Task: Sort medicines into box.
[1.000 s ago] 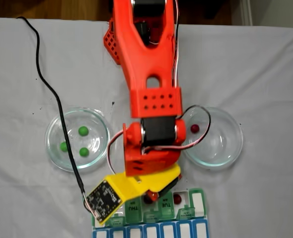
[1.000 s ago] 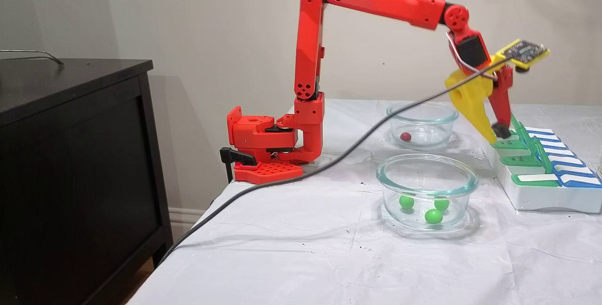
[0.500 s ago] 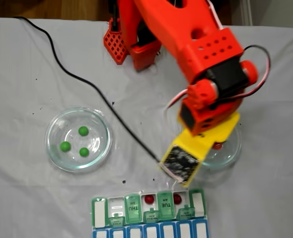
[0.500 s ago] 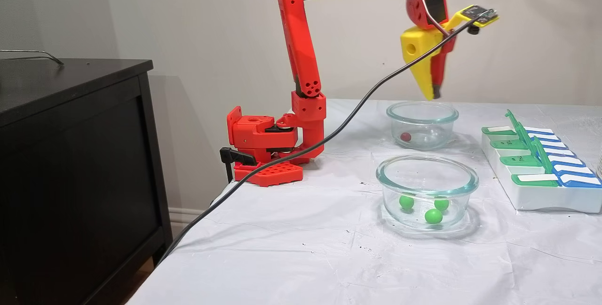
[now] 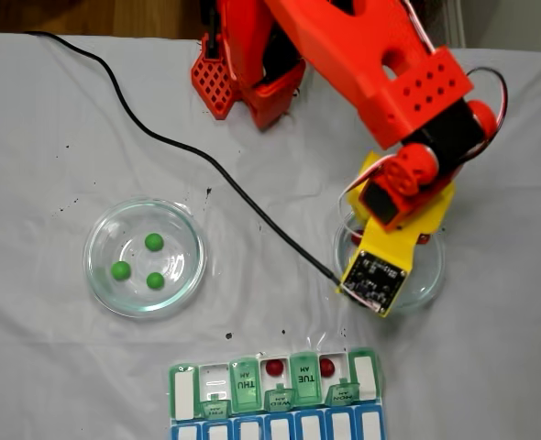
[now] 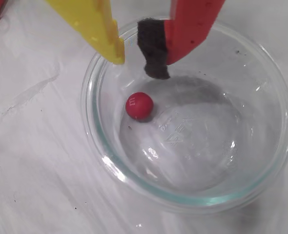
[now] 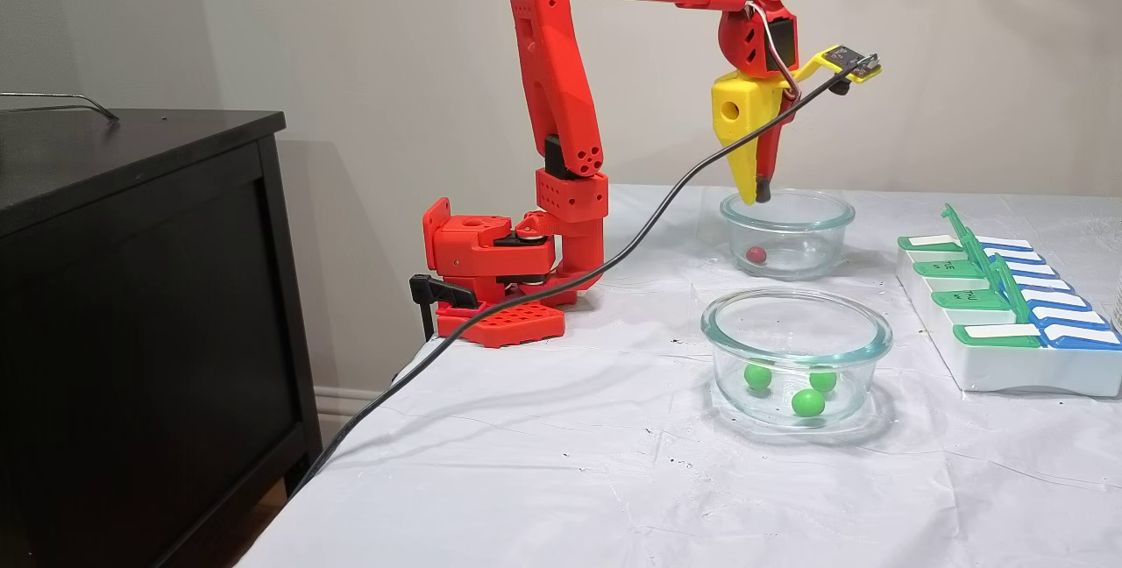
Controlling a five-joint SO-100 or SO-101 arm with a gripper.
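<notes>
One dark red medicine [image 6: 139,106] lies in the far glass dish [image 6: 100,146], also seen from the side as the red medicine [image 7: 756,253]. My gripper [image 6: 136,63] hangs just above this dish's rim, open by a narrow gap with nothing between the yellow finger and the red padded one. From the side the gripper [image 7: 756,195] points straight down. Three green medicines [image 5: 154,242] sit in the other dish [image 5: 101,275]. The box [image 5: 186,394] lies at the table's near edge, with two red medicines [image 5: 273,368] in open compartments.
A black cable [image 5: 206,165] runs from the wrist camera across the table and off its edge. The red arm base [image 7: 491,270] is clamped at the table's back edge. A black cabinet [image 7: 131,287] stands beside the table.
The arm swung from the box over to the dish with the red medicine and lowered toward its rim. A red medicine stayed behind in a box compartment.
</notes>
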